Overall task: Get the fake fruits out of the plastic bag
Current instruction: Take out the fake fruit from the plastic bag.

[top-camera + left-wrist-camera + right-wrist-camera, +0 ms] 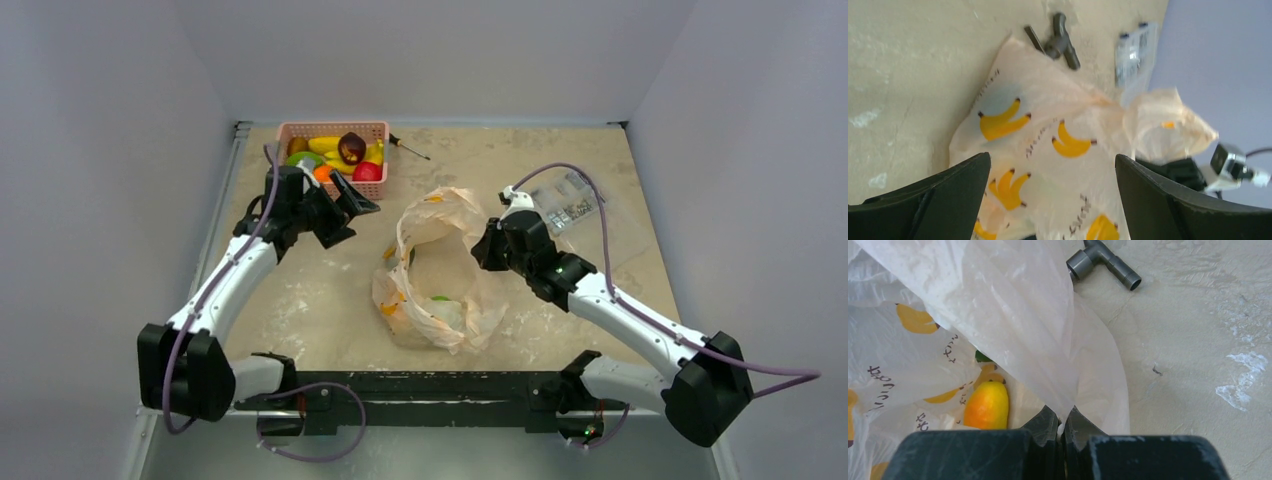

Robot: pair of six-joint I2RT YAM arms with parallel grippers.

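The plastic bag [440, 265] lies crumpled in mid-table with its mouth held open; it is pale peach with printed yellow bananas [1048, 145]. My right gripper [487, 245] is shut on the bag's right edge, and the film is pinched between the jaws [1065, 415]. Inside the bag lie a yellow-orange fruit [986, 405] and something green [440, 298]. My left gripper [350, 213] is open and empty, left of the bag and just in front of the basket; it faces the bag [1053, 165]. A yellow banana bunch [325, 145], a maroon fruit [351, 147] and a green fruit [305, 158] lie in the basket.
The pink basket [335, 128] stands at the back left and also holds a red apple [367, 171] and an orange ball [322, 172]. A screwdriver [410, 148] lies to its right. A clear packet of parts [570, 205] lies right of the bag. A grey pipe fitting [1103, 262] lies beside the bag.
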